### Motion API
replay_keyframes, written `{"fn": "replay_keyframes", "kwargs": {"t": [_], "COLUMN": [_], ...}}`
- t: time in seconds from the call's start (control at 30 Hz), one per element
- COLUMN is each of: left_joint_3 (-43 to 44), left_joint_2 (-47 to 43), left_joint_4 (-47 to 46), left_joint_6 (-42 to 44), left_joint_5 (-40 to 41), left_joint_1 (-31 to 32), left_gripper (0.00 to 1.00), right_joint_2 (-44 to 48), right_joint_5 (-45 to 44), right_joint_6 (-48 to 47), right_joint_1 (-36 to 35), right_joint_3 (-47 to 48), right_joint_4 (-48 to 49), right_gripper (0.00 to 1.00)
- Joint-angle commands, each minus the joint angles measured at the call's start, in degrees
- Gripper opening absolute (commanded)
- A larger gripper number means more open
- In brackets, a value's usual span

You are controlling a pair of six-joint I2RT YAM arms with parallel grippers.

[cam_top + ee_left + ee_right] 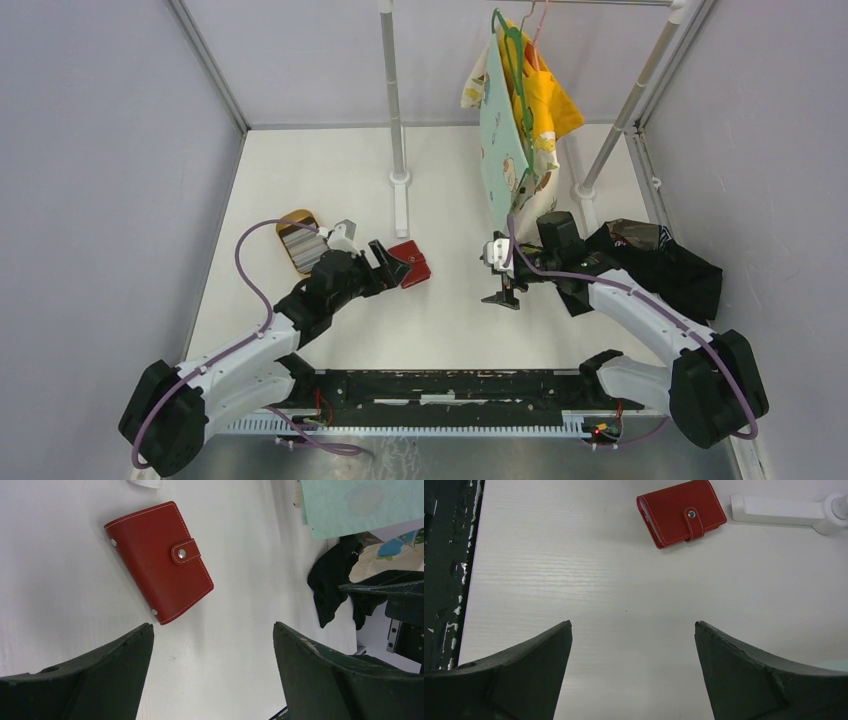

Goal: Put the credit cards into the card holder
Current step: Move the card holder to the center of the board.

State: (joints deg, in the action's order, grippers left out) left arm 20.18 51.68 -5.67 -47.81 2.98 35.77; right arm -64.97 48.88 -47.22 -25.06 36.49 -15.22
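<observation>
Your left claw [212,630] gapes empty just left of the snapped-shut red card holder [159,562] on the bench [440,330]; your right claw [634,625] gapes empty too; the credit cards [296,241] lie in the tan tray [298,214], far-left

Top view: my left end effector [392,262] covers the card holder's [415,270] left edge. Can't count the credit cards [297,238] in the tray [296,214], too small. Holder is snapped closed, so its pockets are hidden. Both wrist views crop my fingers [100,680] at the bottom edge.
</observation>
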Motion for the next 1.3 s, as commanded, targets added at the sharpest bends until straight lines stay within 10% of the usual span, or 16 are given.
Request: {"fn": "replay_keyframes", "kwargs": {"t": [0.0,1.27], "left_joint_3": [3.3,6.1], "left_joint_2": [1.2,19.2], "left_joint_4": [-0.9,-7.6], "left_joint_6": [-2.3,2.6], "left_joint_5": [2.3,1.1], "left_joint_1": [0.3,0.6], "left_gripper": [0.93,0.92], "right_joint_2": [-0.9,0.1], "right_joint_5": [0.1,0.0], "right_joint_6": [-0.9,-1.7], "right_joint_1": [0.1,-0.3], "right_joint_3": [0.1,-0.5], "right_joint_4": [1.0,0.5], "right_gripper": [0.98,0.98]}}
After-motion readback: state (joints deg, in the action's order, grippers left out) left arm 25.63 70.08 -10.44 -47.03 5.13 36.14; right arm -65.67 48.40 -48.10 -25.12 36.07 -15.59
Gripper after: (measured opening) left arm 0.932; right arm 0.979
